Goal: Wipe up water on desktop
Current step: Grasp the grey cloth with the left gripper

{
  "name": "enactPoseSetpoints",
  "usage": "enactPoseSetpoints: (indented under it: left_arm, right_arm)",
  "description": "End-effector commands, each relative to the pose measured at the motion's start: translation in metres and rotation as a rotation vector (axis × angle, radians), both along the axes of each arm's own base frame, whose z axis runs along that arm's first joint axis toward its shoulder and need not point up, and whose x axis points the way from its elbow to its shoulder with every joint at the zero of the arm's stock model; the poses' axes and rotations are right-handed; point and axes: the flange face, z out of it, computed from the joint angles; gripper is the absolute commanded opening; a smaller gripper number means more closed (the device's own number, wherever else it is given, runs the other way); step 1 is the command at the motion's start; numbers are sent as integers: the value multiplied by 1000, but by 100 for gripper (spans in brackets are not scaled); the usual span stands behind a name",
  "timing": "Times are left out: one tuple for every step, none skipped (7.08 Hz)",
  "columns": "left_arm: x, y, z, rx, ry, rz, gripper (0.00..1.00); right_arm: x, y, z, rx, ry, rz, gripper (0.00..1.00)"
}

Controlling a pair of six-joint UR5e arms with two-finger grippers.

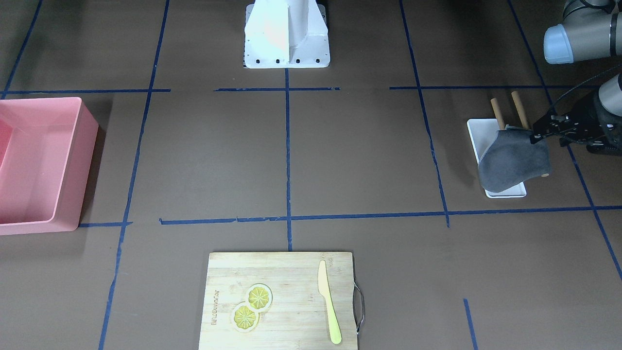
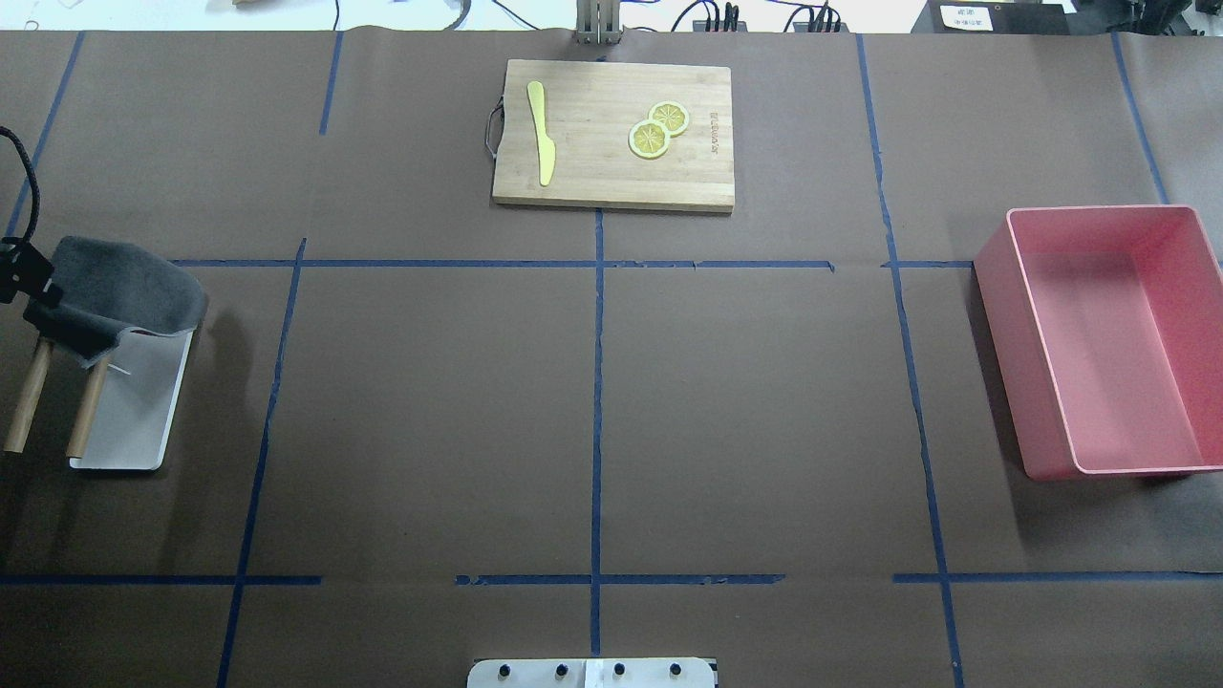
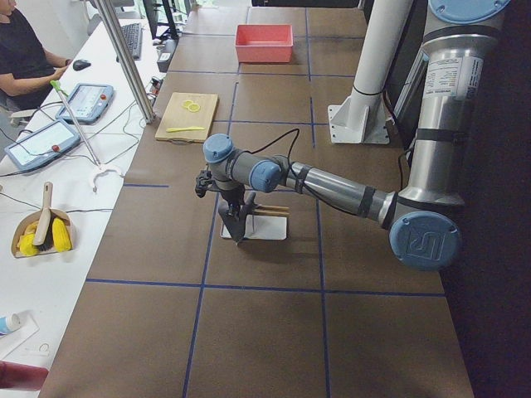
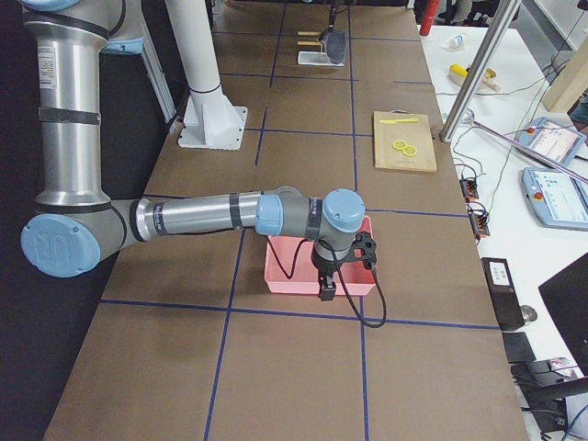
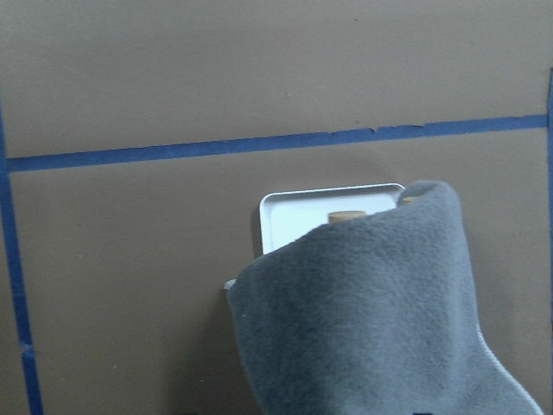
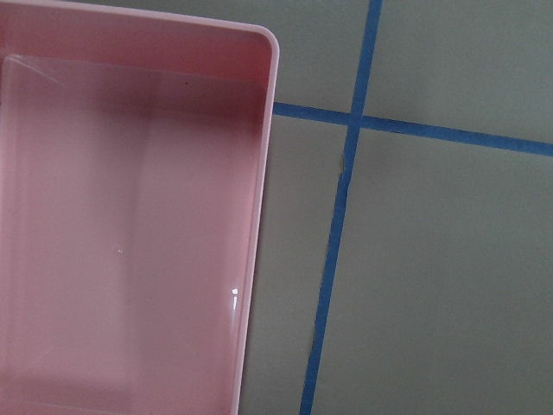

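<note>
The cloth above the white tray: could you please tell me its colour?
The cloth is plain dark grey, with no pattern; the left wrist-mounted view shows it best.

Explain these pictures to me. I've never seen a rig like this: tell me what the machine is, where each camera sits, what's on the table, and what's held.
It is two robot arms, each ending in a two-finger gripper. Four cameras are fixed: one faces the robot, one looks over its shoulders, one sits at each table end. Two more ride on the wrists. On the brown desktop, marked with blue tape, lie a pink bin, a cutting board carrying a yellow knife and lemon slices, and a white tray with two wooden rods. The left gripper is closing on a grey cloth over that tray. The right gripper hangs above the bin; it is open. No water shows.
</note>
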Motion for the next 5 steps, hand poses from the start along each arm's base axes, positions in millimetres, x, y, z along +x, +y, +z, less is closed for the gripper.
enactPoseSetpoints:
  left_arm:
    - [1,0,0,0,2,2,27]
    - [1,0,-1,3,3,3,27]
    - [1,1,-3,1,13,5,16]
    - [2,1,-5,-6,29,11,4]
    - [3,3,-13,-11,54,18,0]
  right_arm:
    - [0,0,0,0,0,-1,100]
    - [0,0,0,0,0,-1,100]
    - [0,0,0,0,0,-1,100]
    - [0,0,0,0,0,-1,100]
    - [0,0,-1,3,0,-1,100]
